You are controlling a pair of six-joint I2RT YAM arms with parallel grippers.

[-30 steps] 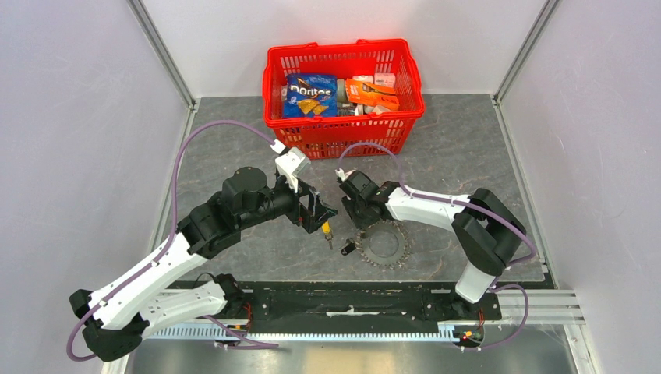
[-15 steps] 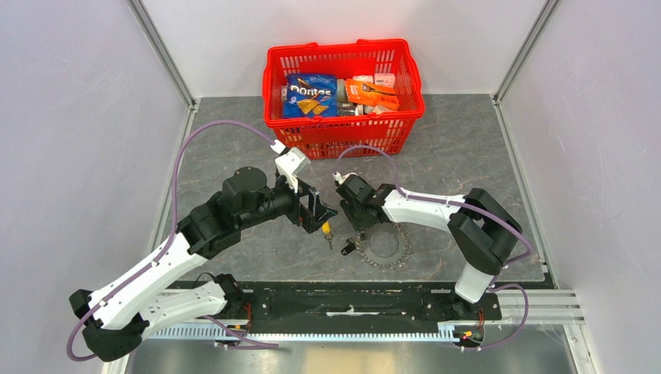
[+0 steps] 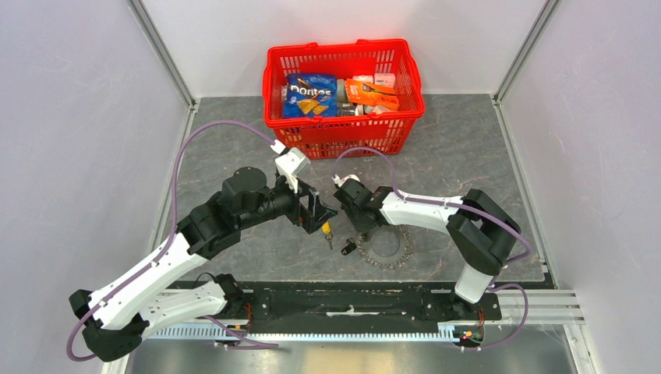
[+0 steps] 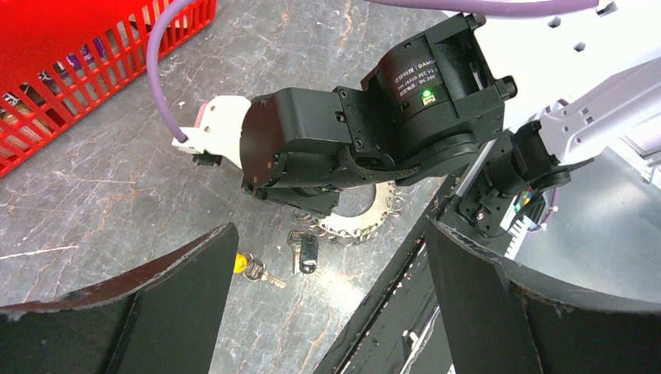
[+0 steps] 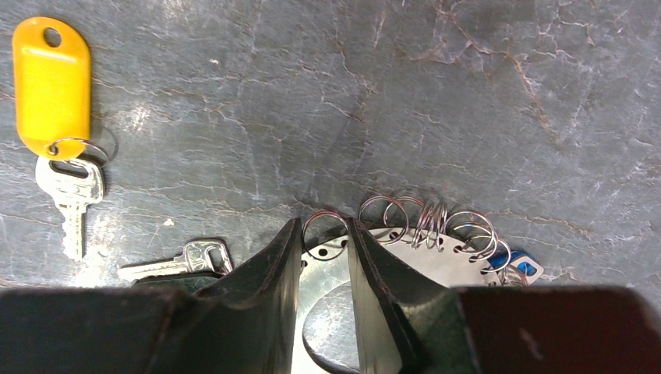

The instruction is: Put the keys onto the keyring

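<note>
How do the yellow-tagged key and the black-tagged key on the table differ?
The yellow-tagged key has a bright yellow tag; the black-tagged key a dark one. The black-tagged key lies nearer the keyring than the yellow-tagged key. Both have silver blades and lie loose on the table, off the keyring.

Top cam sits high behind the arm bases, looking down over the whole table (image 3: 234, 156) out to the red basket (image 3: 343, 132). Left wrist cam looks across at the right arm (image 4: 374, 132) from mid range. Right wrist cam is way closer, nose down at the tabletop. All three catch the yellow key (image 5: 51, 86) and keyring (image 3: 387, 248)
</note>
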